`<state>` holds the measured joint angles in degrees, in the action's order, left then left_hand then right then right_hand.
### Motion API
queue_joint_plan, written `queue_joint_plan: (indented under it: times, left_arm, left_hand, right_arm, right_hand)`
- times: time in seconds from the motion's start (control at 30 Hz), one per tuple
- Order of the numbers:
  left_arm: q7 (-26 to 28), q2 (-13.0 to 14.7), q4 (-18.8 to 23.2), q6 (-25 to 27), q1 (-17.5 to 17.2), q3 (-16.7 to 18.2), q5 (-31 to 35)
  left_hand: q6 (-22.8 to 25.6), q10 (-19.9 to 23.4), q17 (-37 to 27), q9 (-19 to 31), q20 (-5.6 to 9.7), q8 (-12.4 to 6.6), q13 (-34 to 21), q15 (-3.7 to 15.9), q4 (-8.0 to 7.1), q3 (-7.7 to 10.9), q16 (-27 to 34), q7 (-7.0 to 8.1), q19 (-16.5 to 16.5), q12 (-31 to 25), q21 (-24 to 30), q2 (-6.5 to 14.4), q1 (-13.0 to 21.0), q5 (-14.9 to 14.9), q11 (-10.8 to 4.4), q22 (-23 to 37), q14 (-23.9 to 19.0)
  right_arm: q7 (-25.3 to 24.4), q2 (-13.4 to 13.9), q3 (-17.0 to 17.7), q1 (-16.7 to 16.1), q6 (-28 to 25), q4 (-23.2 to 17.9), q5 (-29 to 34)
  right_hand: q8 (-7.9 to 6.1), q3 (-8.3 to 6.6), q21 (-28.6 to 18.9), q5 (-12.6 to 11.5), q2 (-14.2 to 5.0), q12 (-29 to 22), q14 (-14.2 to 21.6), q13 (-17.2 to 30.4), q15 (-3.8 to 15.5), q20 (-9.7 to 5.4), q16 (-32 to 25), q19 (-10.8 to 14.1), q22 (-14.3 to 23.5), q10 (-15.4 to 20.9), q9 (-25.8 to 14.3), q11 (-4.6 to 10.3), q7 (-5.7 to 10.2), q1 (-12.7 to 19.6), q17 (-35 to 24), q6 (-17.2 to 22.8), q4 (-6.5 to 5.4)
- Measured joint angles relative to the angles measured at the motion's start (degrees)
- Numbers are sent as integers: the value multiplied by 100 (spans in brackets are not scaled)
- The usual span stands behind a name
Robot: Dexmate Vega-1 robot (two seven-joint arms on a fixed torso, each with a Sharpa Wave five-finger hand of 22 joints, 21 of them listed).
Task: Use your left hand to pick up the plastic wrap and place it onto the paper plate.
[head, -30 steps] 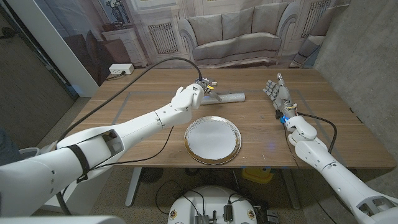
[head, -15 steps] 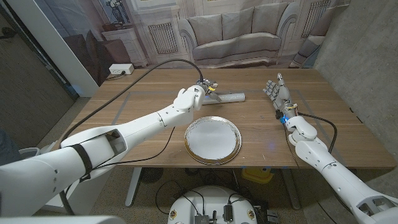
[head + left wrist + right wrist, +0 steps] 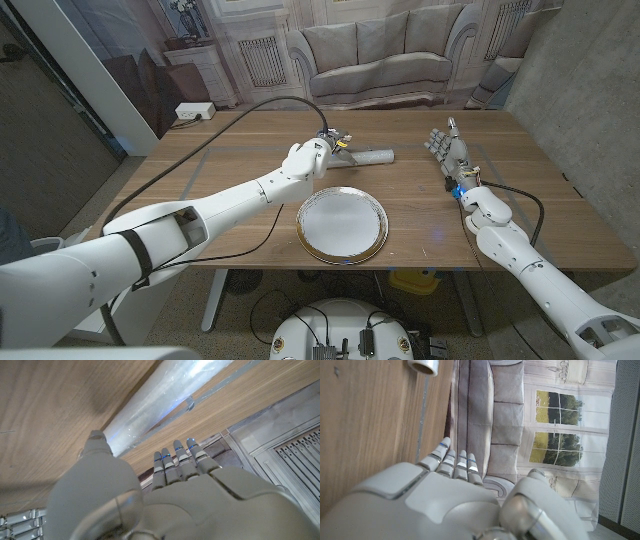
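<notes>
The plastic wrap (image 3: pixel 367 155) is a clear roll lying on the table behind the paper plate (image 3: pixel 341 226), a white plate with a metallic rim. My left hand (image 3: pixel 308 156) hovers at the roll's left end with its fingers stretched out over it and nothing in its grasp. In the left wrist view the roll (image 3: pixel 165 397) runs just past the thumb and the straight fingers (image 3: pixel 180 457). My right hand (image 3: pixel 449 149) stands upright at the right of the table, fingers apart and holding nothing. The roll's end (image 3: pixel 424 365) shows in the right wrist view.
A black cable (image 3: pixel 230 115) runs over the table's left part to my left arm. Grey tape lines (image 3: pixel 190 175) mark a rectangle on the wooden table (image 3: pixel 420 210). A sofa backdrop (image 3: pixel 370 55) stands behind the far edge.
My left hand has crept a little to the right, closer over the roll's left end. The roll, the plate and my right hand have stayed where they were.
</notes>
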<state>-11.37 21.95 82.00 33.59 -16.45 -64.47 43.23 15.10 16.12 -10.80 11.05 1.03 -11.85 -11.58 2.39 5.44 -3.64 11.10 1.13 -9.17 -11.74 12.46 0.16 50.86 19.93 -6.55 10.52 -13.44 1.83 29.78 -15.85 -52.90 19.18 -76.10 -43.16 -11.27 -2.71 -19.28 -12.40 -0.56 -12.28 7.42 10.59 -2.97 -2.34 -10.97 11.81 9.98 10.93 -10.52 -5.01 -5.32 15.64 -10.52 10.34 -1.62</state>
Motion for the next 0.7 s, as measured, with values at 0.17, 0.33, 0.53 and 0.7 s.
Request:
queue_joint_plan:
  times: [0.17,0.33,0.53,0.7]
  left_arm:
    - [47,0,0,0,0,0,-65]
    - [95,-96,-178,-6,31,-28,-131]
    - [162,-173,-327,-29,71,-69,-197]
    - [210,-232,-452,-64,104,-96,-264]
  left_hand:
    - [0,0,0,0,0,0,0,0,-22,-22,0,0,0,0,0,22,22,0,0,0,0]
    - [0,0,0,0,0,0,-19,0,-25,-25,0,0,0,0,0,22,22,0,0,0,0]
    - [0,0,0,0,0,0,-30,0,-24,-24,0,0,0,0,0,22,22,0,0,0,0]
    - [0,0,0,0,0,0,-30,0,0,-49,0,0,0,0,0,22,22,0,0,14,0]
  right_arm:
    - [0,2,5,-2,0,0,0]
    - [2,3,8,-2,-6,1,-9]
    - [14,3,9,23,-9,34,-14]
    - [22,-2,10,41,-11,59,-18]
  right_hand:
    - [0,0,25,0,0,0,0,0,0,0,0,0,0,0,0,0,0,0,0,0,0]
    - [0,0,25,0,0,0,2,0,2,0,0,0,0,0,0,0,0,0,0,0,0]
    - [0,0,25,0,0,0,11,0,11,0,0,0,0,0,0,0,0,0,0,0,-1]
    - [0,-1,25,0,0,0,11,0,11,28,0,27,0,0,0,0,0,0,0,0,-1]
